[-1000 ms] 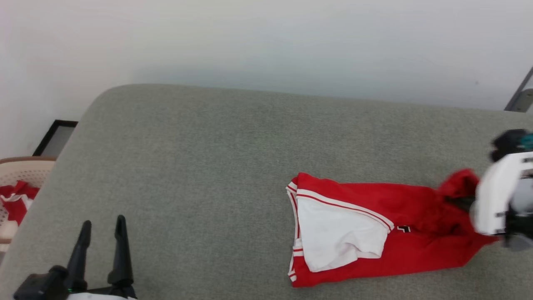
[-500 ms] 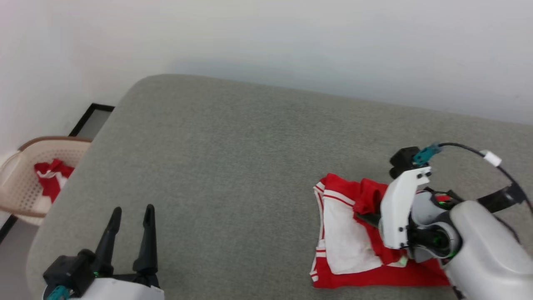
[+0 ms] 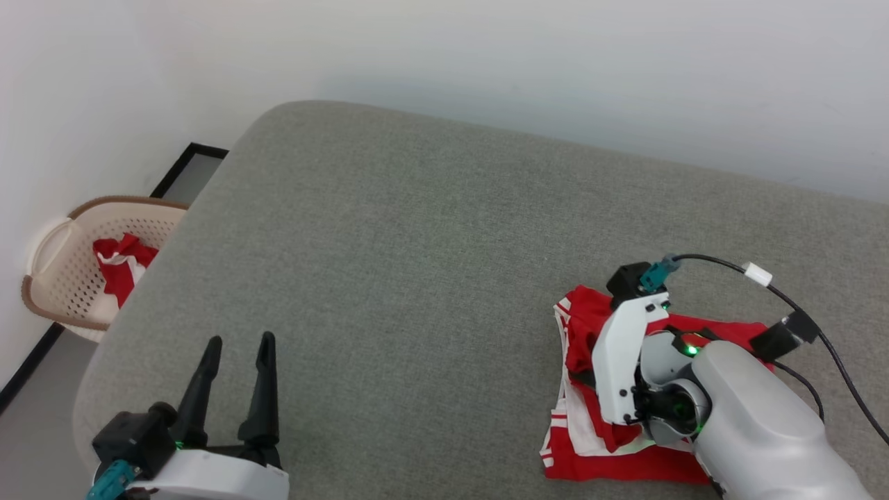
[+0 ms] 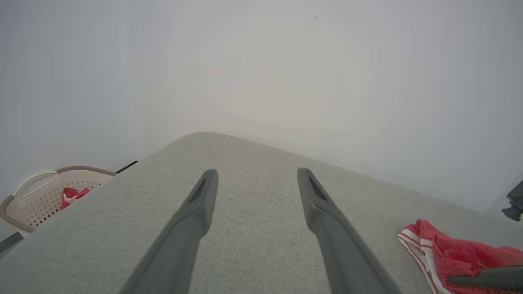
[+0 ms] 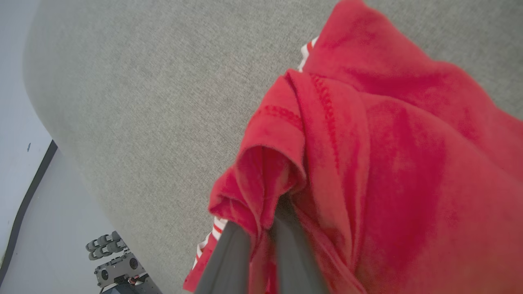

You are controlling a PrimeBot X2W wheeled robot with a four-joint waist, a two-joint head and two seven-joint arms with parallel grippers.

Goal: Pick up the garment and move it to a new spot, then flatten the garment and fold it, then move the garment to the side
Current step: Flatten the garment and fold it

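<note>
The garment (image 3: 578, 332) lies bunched at about 4 o'clock on the grey padded surface (image 3: 417, 229) in the head view. Its striped trim faces 9 o'clock and a strip of white sleeve shows along its near edge. In the right wrist view a red hemmed flap (image 5: 278, 134) is raised off the rest of the shirt and doubled back over it.

The right pincer (image 5: 261, 232) is clenched on that flap, with red cloth caught between its two dark fingers (image 5: 229, 261). Its pale wrist housing (image 3: 618, 361) hangs directly over the shirt.

This looks like the folding step, with one end of the shirt brought across toward the striped edge. The fold is not yet laid down, since the flap stands up in a loose loop and is not lying flat.

The next move probably calls for lowering the held edge until it lines up with the trim side, then letting go without dragging the layers beneath. The shirt would then be shifted aside.

The left pincer (image 3: 241, 342) sits well apart at 7 o'clock, released with its fingers spread over bare grey fabric, and it looks free to pin the lower layers.

Off the surface's edge at 9 o'clock, a pale basket (image 3: 125, 201) holds another red cloth (image 3: 118, 267).
</note>
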